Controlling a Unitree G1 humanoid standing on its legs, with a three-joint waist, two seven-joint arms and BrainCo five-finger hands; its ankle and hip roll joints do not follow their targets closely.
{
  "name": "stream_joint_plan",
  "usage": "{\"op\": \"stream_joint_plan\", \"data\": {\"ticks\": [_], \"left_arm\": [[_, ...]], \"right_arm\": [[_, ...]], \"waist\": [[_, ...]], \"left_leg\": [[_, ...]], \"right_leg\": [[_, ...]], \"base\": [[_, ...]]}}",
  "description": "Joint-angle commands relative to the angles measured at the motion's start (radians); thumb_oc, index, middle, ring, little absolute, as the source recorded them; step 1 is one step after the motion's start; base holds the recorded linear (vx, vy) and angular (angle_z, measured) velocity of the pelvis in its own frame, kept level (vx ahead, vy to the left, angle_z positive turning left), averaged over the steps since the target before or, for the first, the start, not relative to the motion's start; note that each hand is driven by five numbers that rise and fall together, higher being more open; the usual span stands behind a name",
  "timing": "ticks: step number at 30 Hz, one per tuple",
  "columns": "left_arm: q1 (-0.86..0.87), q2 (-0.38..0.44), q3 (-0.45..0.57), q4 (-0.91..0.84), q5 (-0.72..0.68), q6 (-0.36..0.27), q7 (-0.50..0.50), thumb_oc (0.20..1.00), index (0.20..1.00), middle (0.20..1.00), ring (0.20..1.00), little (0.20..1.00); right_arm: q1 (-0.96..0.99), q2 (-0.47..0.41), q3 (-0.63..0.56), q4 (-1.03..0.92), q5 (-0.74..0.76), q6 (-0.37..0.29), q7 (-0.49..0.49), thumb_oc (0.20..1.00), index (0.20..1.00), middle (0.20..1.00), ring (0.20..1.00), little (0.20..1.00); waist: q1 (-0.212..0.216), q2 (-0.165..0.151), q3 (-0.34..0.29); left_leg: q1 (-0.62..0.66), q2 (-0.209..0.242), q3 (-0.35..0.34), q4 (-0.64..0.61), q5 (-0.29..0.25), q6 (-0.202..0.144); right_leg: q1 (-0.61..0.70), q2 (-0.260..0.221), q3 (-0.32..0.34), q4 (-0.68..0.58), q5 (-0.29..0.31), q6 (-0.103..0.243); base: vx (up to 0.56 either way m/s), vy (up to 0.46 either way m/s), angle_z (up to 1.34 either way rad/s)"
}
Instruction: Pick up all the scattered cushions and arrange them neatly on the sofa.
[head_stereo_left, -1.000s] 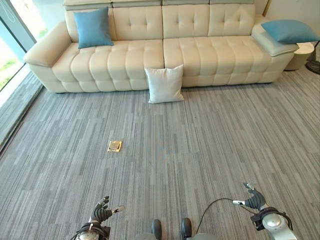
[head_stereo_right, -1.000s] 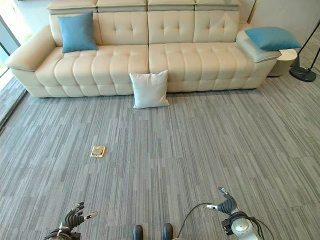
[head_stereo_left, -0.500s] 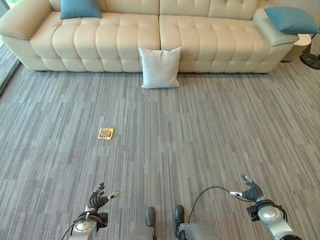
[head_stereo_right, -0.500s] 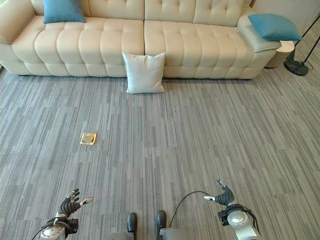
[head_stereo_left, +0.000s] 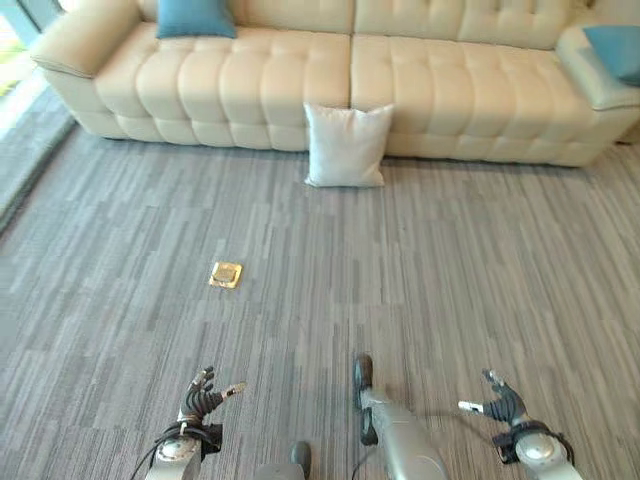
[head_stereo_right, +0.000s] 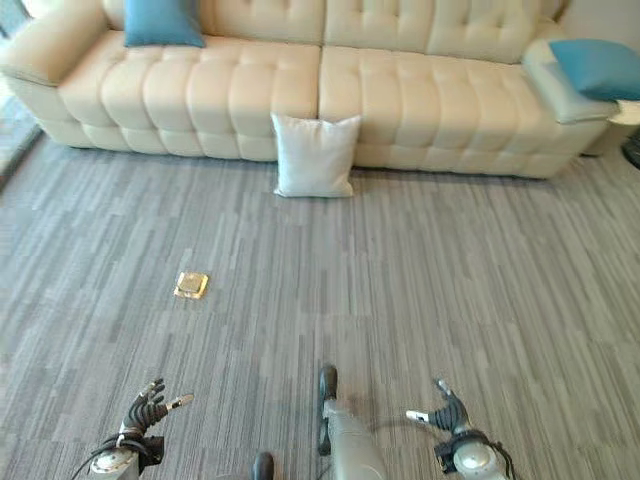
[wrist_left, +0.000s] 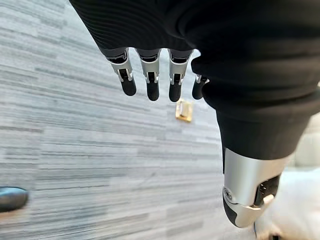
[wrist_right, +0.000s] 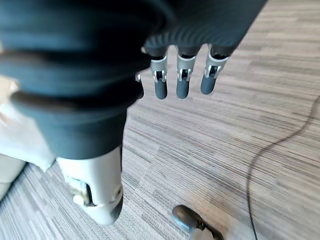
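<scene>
A white cushion (head_stereo_left: 346, 146) stands on the grey carpet, leaning against the front of the cream sofa (head_stereo_left: 260, 85) near its middle. One blue cushion (head_stereo_left: 195, 17) rests against the sofa's back at the left end. Another blue cushion (head_stereo_right: 603, 67) lies on the right armrest. My left hand (head_stereo_left: 203, 397) hangs low at the bottom left, fingers (wrist_left: 150, 82) straight and holding nothing. At the bottom right my right hand (head_stereo_left: 502, 404) is open too, its fingers (wrist_right: 182, 82) relaxed over bare carpet. Both hands are far from the cushions.
A small brass floor plate (head_stereo_left: 226, 274) is set into the carpet left of centre. A raised strip of carpet (head_stereo_left: 30, 160) by the window runs along the left side. Wide carpet lies between me and the sofa.
The camera has swung left and the picture has shifted right and down a little. The cushions have not moved. Both hands hang open as before.
</scene>
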Motion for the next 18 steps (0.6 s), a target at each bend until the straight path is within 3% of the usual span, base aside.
{"op": "stream_joint_plan", "data": {"ticks": [1,2,3,4,5,6,8,9,11,15,18], "left_arm": [[-0.038,0.040,-0.019,-0.053,0.004,-0.017,-0.020,1.000,1.000,1.000,1.000,1.000],[-0.043,0.039,-0.022,-0.043,0.004,-0.014,-0.021,1.000,1.000,1.000,1.000,1.000],[-0.059,0.039,-0.036,-0.034,0.008,-0.013,-0.024,1.000,1.000,1.000,1.000,1.000],[-0.060,0.039,-0.037,-0.034,0.008,-0.013,-0.024,1.000,1.000,1.000,1.000,1.000],[-0.069,0.040,-0.042,-0.032,0.008,-0.014,-0.025,1.000,1.000,1.000,1.000,1.000],[-0.070,0.041,-0.049,-0.032,0.009,-0.014,-0.029,1.000,1.000,1.000,1.000,1.000],[-0.064,0.048,-0.051,-0.050,0.013,-0.014,-0.030,1.000,1.000,1.000,1.000,1.000],[-0.060,0.051,-0.047,-0.049,0.019,-0.013,-0.030,1.000,1.000,1.000,1.000,1.000],[-0.041,0.053,-0.034,-0.054,0.025,-0.010,-0.025,1.000,1.000,1.000,1.000,1.000],[-0.028,0.050,-0.023,-0.039,0.029,-0.005,-0.016,1.000,1.000,1.000,1.000,1.000],[-0.009,0.049,-0.014,-0.034,0.029,-0.002,-0.021,1.000,1.000,1.000,1.000,1.000]], "right_arm": [[-0.072,-0.040,-0.023,-0.054,0.043,-0.045,-0.017,1.000,1.000,1.000,1.000,1.000],[-0.072,-0.039,-0.024,-0.045,0.050,-0.043,-0.018,1.000,1.000,1.000,1.000,1.000],[-0.074,-0.041,-0.027,-0.029,0.065,-0.040,-0.024,1.000,1.000,1.000,1.000,1.000],[-0.074,-0.041,-0.027,-0.029,0.065,-0.040,-0.024,1.000,1.000,1.000,1.000,1.000],[-0.076,-0.042,-0.029,-0.022,0.071,-0.039,-0.030,1.000,1.000,1.000,1.000,1.000],[-0.076,-0.043,-0.032,-0.020,0.074,-0.038,-0.028,1.000,1.000,1.000,1.000,1.000],[-0.074,-0.043,-0.037,-0.015,0.077,-0.039,-0.033,1.000,1.000,1.000,1.000,1.000],[-0.069,-0.043,-0.039,-0.012,0.078,-0.037,-0.034,1.000,1.000,1.000,1.000,1.000],[-0.076,-0.038,-0.039,0.006,0.076,-0.034,-0.044,1.000,1.000,1.000,1.000,1.000],[-0.087,-0.030,-0.031,0.023,0.065,-0.029,-0.045,1.000,1.000,1.000,1.000,1.000],[-0.081,-0.018,-0.027,0.012,0.044,-0.024,-0.034,1.000,1.000,1.000,1.000,1.000]], "waist": [[-0.011,-0.005,-0.002],[-0.013,-0.008,-0.001],[-0.002,-0.025,0.016],[-0.002,-0.028,0.015],[0.009,-0.037,0.025],[0.019,-0.044,0.032],[0.038,-0.054,0.042],[0.043,-0.053,0.043],[0.078,-0.041,0.039],[0.103,-0.044,0.026],[0.128,-0.052,0.001]], "left_leg": [[-0.016,0.006,0.099,0.314,0.272,-0.063],[-0.039,0.025,0.136,0.361,0.285,-0.054],[-0.145,0.044,0.207,0.432,0.219,-0.013],[-0.147,0.042,0.208,0.431,0.221,-0.012],[-0.206,0.030,0.224,0.428,0.173,0.001],[-0.253,0.024,0.246,0.397,0.134,0.013],[-0.331,0.001,0.259,0.287,0.114,0.019],[-0.356,-0.009,0.253,0.205,0.133,0.013],[-0.428,-0.020,0.221,-0.009,0.257,-0.015],[-0.490,-0.011,0.204,-0.069,0.300,-0.027],[-0.485,0.005,0.224,-0.012,0.328,-0.019]], "right_leg": [[0.061,0.003,0.019,-0.036,-0.098,0.007],[0.084,0.009,0.024,-0.035,-0.118,-0.009],[0.138,0.002,0.041,-0.043,-0.146,-0.021],[0.135,0.000,0.041,-0.043,-0.144,-0.021],[0.167,-0.005,0.048,-0.058,-0.156,-0.018],[0.196,-0.011,0.053,-0.069,-0.164,-0.013],[0.243,-0.016,0.064,-0.084,-0.182,-0.004],[0.265,-0.010,0.070,-0.093,-0.194,0.000],[0.354,0.029,0.109,-0.130,-0.227,0.002],[0.420,0.038,0.152,-0.140,-0.262,0.011],[0.470,0.011,0.180,-0.112,-0.289,0.024]], "base": [[0.22,-0.137,-0.01],[0.46,-0.257,-0.14],[0.34,-0.180,-0.16],[0.34,-0.169,0.06],[0.25,-0.078,0.02],[0.38,-0.091,-0.03],[0.35,-0.017,0.01],[0.36,0.015,-0.07],[0.53,0.042,-0.23],[0.48,0.109,-0.32],[0.57,0.213,-0.67]]}}
